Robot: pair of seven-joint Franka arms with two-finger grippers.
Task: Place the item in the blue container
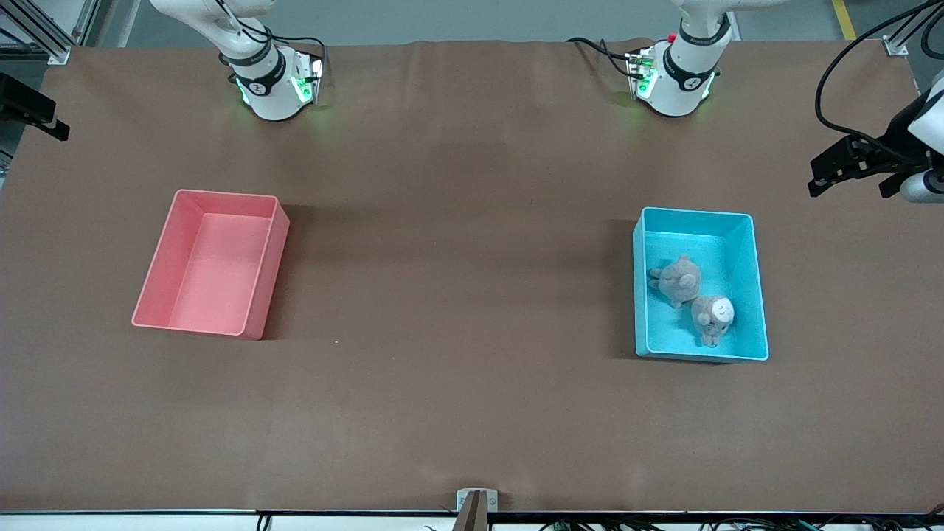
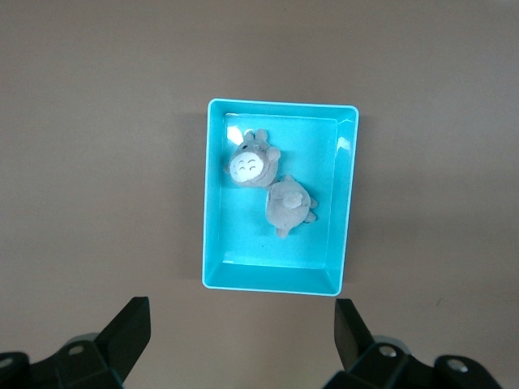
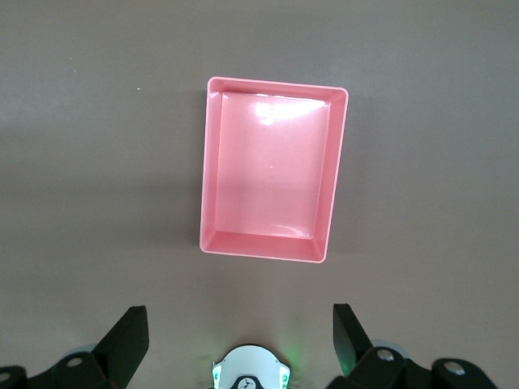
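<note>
Blue container [image 1: 758, 295] holding two plush toys [image 1: 677, 280]; pink bin [image 1: 269, 265] apart

Two plush toys [image 1: 677, 281] [image 1: 713, 315] (both grey), one blue container [image 1: 757, 295], one pink bin [image 1: 267, 284].

Toward the left arm's end of the brown table [image 1: 472, 413]: light cyan-blue rectangular plastic bin [image 1: 754, 295], holding two grey plush toys, one [image 1: 676, 280] touching the other [image 1: 713, 316], the latter nearer the front camera. Toward the right arm's end, well apart: pink rectangular plastic bin [image 1: 262, 295].
</note>
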